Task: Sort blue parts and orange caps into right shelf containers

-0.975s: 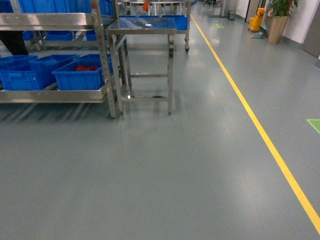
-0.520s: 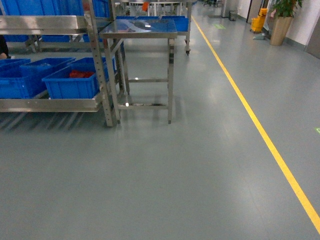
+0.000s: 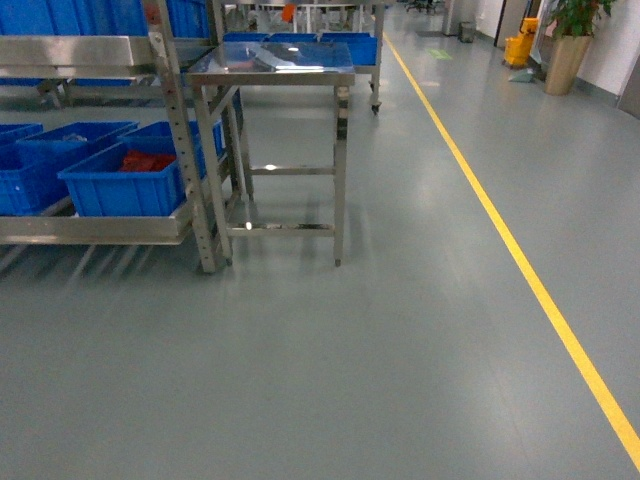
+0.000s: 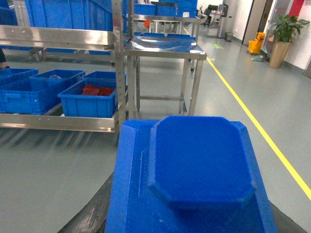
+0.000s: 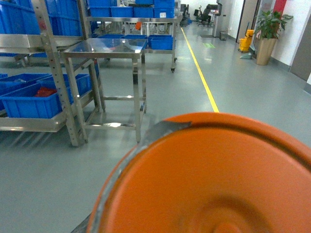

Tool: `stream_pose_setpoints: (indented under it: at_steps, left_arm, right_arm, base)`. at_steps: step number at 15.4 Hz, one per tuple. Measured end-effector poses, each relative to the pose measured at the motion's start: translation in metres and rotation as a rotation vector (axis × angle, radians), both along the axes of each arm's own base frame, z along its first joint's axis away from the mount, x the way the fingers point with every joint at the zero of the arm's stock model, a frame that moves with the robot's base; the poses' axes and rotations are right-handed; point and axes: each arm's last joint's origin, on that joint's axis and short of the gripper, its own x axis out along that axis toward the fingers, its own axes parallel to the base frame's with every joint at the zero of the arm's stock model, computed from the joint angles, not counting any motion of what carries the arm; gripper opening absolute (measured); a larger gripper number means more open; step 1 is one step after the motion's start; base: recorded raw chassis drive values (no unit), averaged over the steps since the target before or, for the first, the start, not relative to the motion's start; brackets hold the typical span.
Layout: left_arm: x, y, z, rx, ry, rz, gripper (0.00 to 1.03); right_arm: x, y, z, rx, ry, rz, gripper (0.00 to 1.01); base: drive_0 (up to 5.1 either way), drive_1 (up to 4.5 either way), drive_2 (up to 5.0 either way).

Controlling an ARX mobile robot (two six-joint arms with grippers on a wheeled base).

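A grey floor [image 3: 400,350] with a yellow line [image 3: 520,260] runs past a steel shelf [image 3: 90,50] holding blue bins [image 3: 120,185] beside a steel table [image 3: 275,65]. A blue part [image 4: 199,160] fills the left wrist view and an orange cap [image 5: 209,179] the right, each right against its camera; whether either end effector grasps, I cannot tell.

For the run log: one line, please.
left wrist view: blue part | right wrist view: orange cap | ahead: shelf bins | jaws hidden

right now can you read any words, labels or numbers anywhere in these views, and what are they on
None can be read.
Blue part filling the left wrist view: no lettering visible.
Orange cap filling the right wrist view: only its blank end shows.
Blue bins on the shelf: no labels visible.
Green floor marking far down the aisle: too small to read.
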Motion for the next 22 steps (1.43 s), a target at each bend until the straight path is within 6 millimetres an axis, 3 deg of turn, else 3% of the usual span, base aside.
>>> stream_pose_setpoints:
  at_steps: [22]
  left_arm:
    - [0.0000, 0.0000, 0.0004, 0.000, -0.004, 0.000, 0.42]
  right_arm:
    - [0.0000, 0.0000, 0.0002, 0.000, -0.002, 0.000, 0.43]
  base:
    - [0.0, 4.34, -4.3]
